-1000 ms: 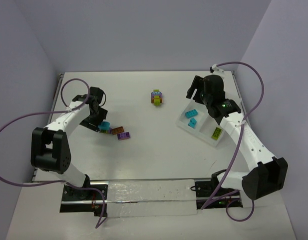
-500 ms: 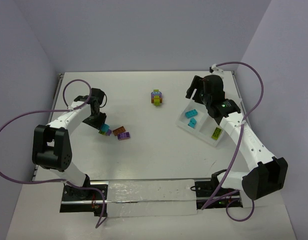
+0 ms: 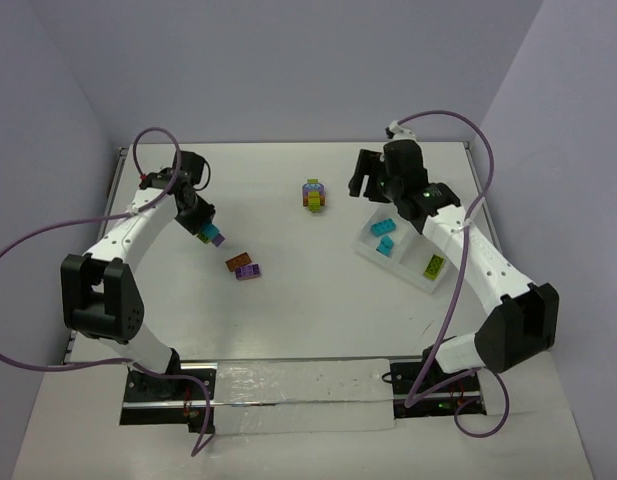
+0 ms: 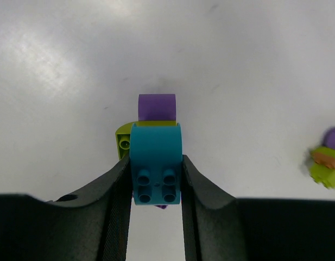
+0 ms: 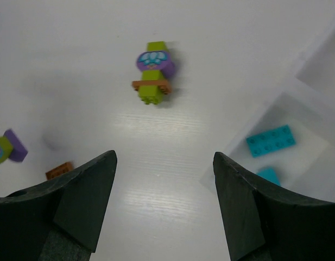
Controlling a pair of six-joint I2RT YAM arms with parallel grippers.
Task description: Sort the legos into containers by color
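The left end effector (image 3: 204,226) was lower a second ago, spread wider beside the loose bricks. It has since closed on the three-colour clump (image 4: 155,163) and carried it up and toward the far-left part of the bench (image 3: 288,320). Its fingers (image 4: 115,201) press the cyan brick's sides, with lime and purple pieces projecting beyond the tips. The orange brick (image 3: 237,262) and purple brick (image 3: 249,271) lie where they were, touching each other, now apart from the clump.

The right end effector (image 5: 164,163) has swung left off the divided tray (image 3: 420,283) and hangs wide open, holding nothing, between the tray and the multicoloured stack (image 3: 314,194) toward the far middle. The tray sits near the right edge, with two cyan bricks (image 3: 385,236) in one compartment and a lime brick (image 3: 433,265) in another. The multicoloured stack stands between the held clump and the tray.
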